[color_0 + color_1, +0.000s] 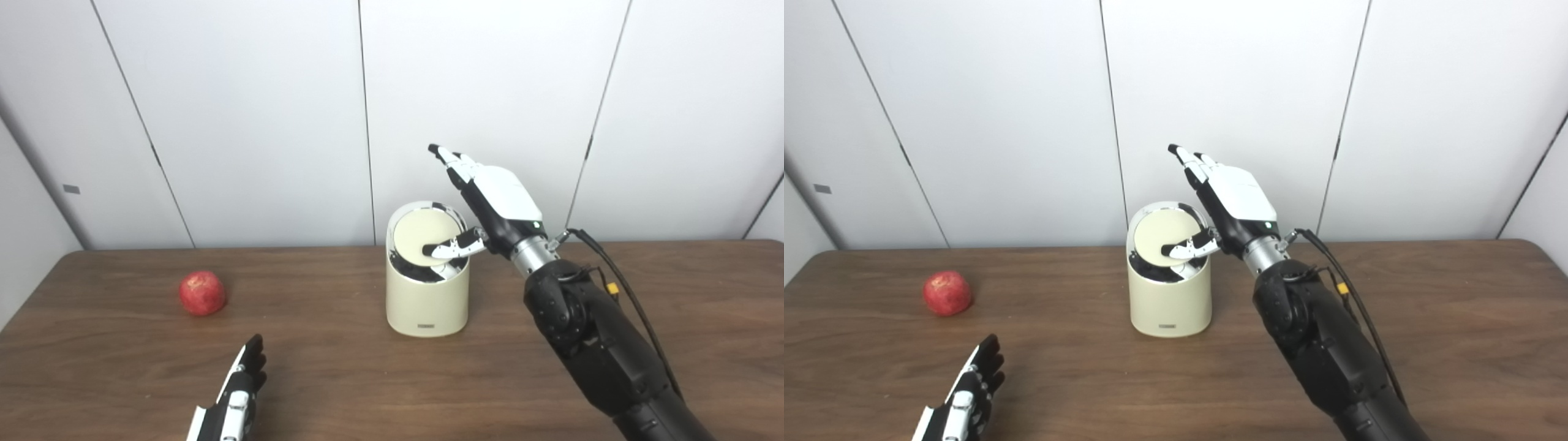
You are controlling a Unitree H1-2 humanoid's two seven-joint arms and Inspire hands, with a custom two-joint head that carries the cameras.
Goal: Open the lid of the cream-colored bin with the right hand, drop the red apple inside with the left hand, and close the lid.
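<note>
The cream-colored bin (427, 303) stands mid-table. Its round lid (422, 236) is shut, with a dark reflection on the near rim. My right hand (490, 199) is raised above and just right of the bin, fingers stretched up and to the left, with its thumb (450, 247) lying across the lid. The red apple (202, 293) rests on the table far left of the bin, untouched. My left hand (239, 392) lies low near the front edge, below and right of the apple, fingers extended and holding nothing.
The brown wooden table (704, 318) runs across the whole view, with white wall panels (245, 122) right behind it. A black cable with a yellow connector (609, 286) hangs along my right forearm.
</note>
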